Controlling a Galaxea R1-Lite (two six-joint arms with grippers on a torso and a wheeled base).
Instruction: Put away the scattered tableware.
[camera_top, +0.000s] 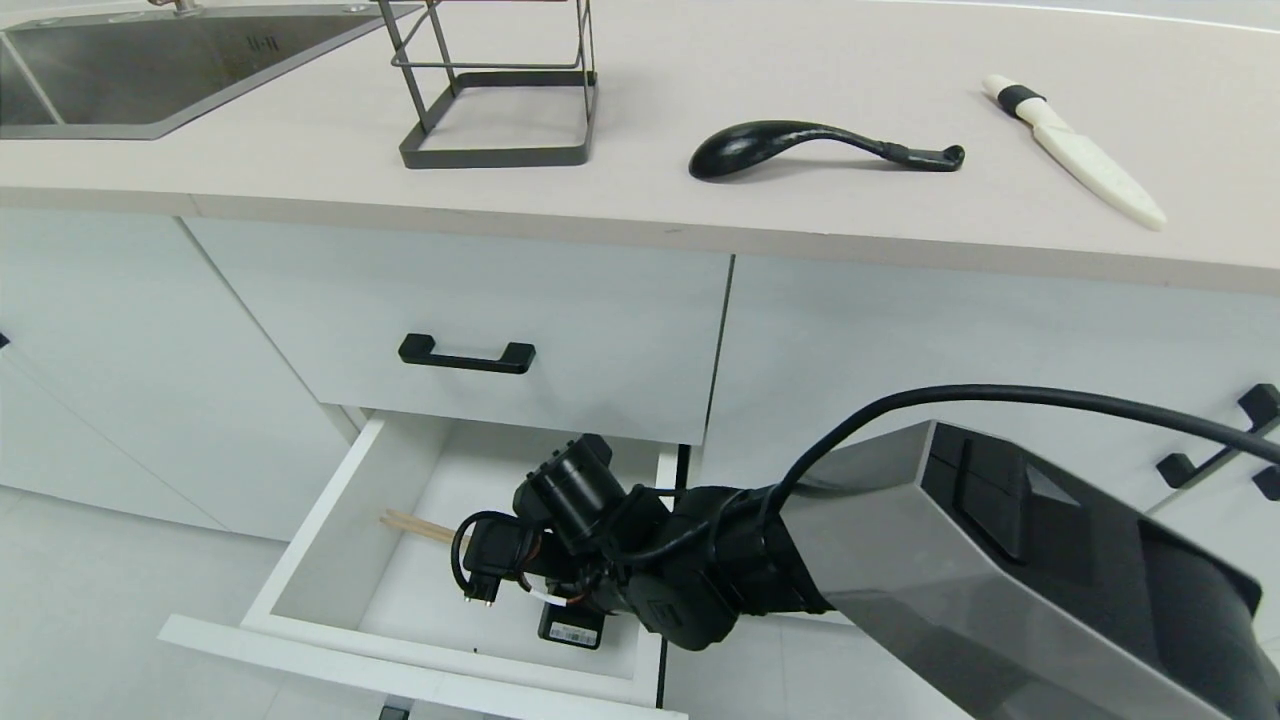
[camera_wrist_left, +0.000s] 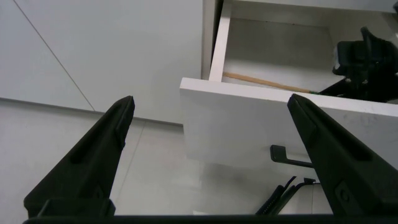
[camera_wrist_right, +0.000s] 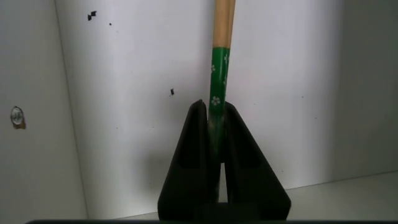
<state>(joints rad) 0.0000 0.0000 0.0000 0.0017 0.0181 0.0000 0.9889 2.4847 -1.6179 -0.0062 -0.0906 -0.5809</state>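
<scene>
A pale beige table (camera_top: 750, 60) runs across the far side, with a steel sink (camera_top: 150, 60) set into its far left end. Below it stand white cabinet fronts (camera_top: 110, 380). In the middle is a closed drawer (camera_top: 600, 300) with a black bar handle (camera_top: 466, 354), and an open drawer (camera_top: 322, 520) is pulled out beneath it. To the right is a door (camera_top: 950, 330) with black handles (camera_top: 1215, 450). The floor (camera_top: 90, 600) is light grey tile.
</scene>
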